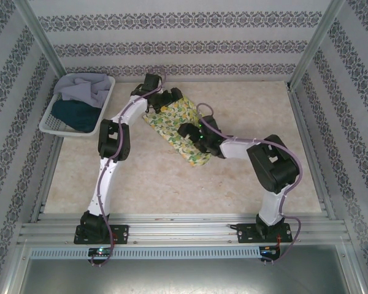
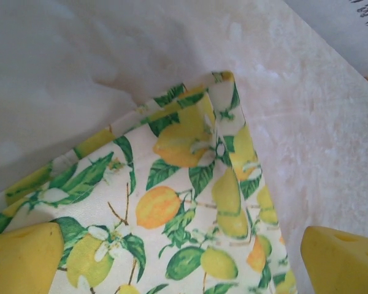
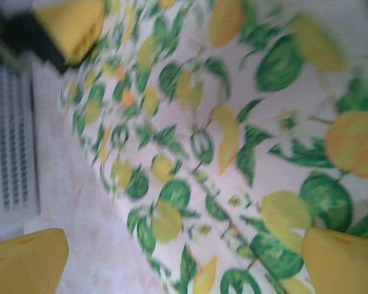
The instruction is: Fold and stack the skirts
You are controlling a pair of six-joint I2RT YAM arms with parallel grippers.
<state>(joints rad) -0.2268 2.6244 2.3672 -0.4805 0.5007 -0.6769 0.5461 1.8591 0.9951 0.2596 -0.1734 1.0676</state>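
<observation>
A yellow skirt (image 1: 179,130) with a lemon and leaf print lies folded in a long strip on the table's middle. My left gripper (image 1: 166,98) hovers open over its far corner, yellow fingertips (image 2: 21,257) either side of the printed cloth (image 2: 190,202). My right gripper (image 1: 191,132) stands open over the strip's near part. The right wrist view is blurred, with the cloth (image 3: 233,135) under wide-apart fingertips (image 3: 343,263). The grey-lavender skirt (image 1: 84,89) and the dark teal skirt (image 1: 74,114) lie bunched in the basket.
The white lattice basket (image 1: 108,101) sits at the table's far left corner. Patterned walls and metal posts close in the table on three sides. Bare tabletop (image 1: 172,184) lies in front of the yellow skirt.
</observation>
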